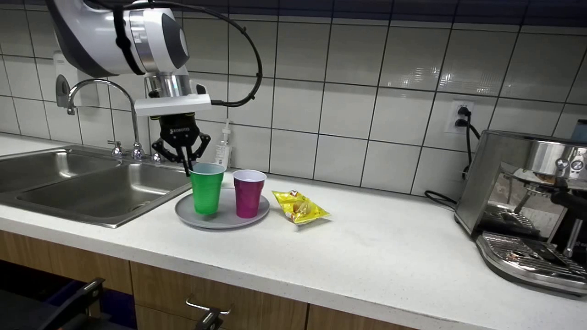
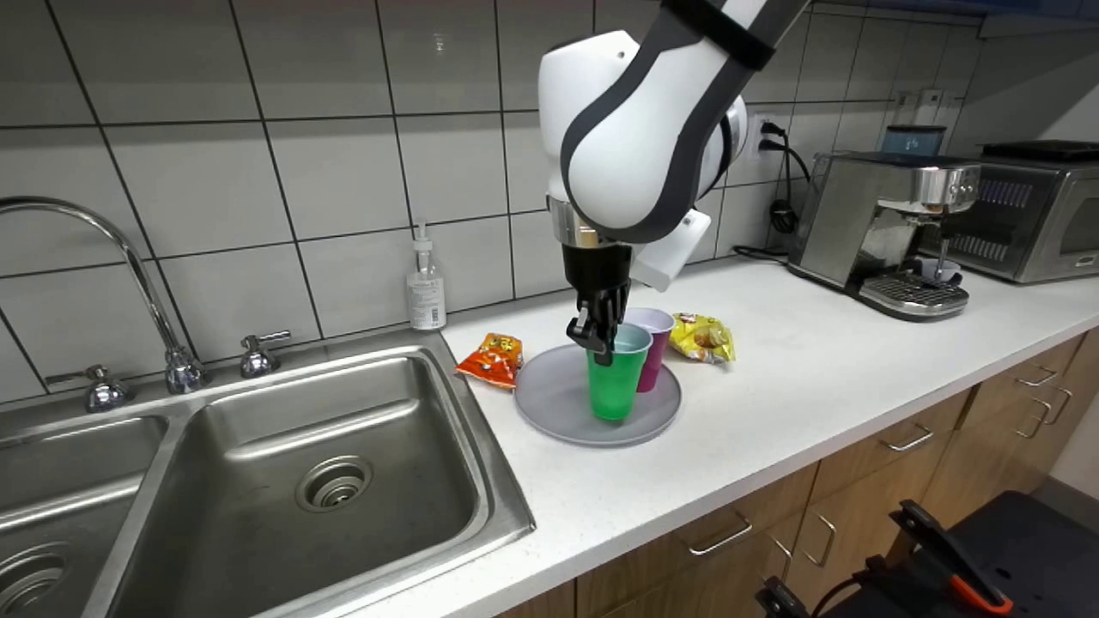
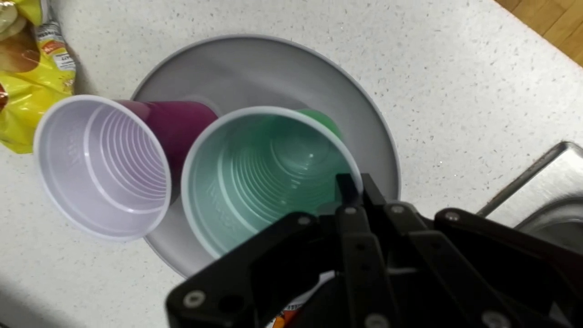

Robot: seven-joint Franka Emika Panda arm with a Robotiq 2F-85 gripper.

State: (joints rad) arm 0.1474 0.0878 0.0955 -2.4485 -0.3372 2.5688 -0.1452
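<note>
A green plastic cup [image 1: 206, 197] [image 2: 612, 390] [image 3: 232, 182] with a pale inside stands upright at the grey round plate [image 1: 184, 210] [image 2: 549, 399] [image 3: 255, 59]. Whether its base touches the plate I cannot tell. My gripper [image 1: 188, 170] [image 2: 604, 355] [image 3: 360, 184] points down and is shut on the cup's rim, on the side toward the sink. In the wrist view, one finger is inside the cup and its partner outside, with the wall pinched between. Beside it on the plate stands a magenta cup [image 1: 248, 198] [image 2: 659, 350] [image 3: 182, 125], white inside, apart from the gripper.
A yellow packet [image 1: 299, 208] [image 2: 702, 337] [image 3: 34, 89] lies beside the plate, an orange packet [image 2: 495, 360] [image 3: 283, 317] behind it. The steel sink [image 1: 114, 222] [image 2: 494, 481] with its tall faucet [image 1: 133, 114] is nearby. A soap bottle [image 1: 223, 153] [image 2: 426, 296] stands by the wall; a coffee machine [image 1: 495, 174] stands farther along.
</note>
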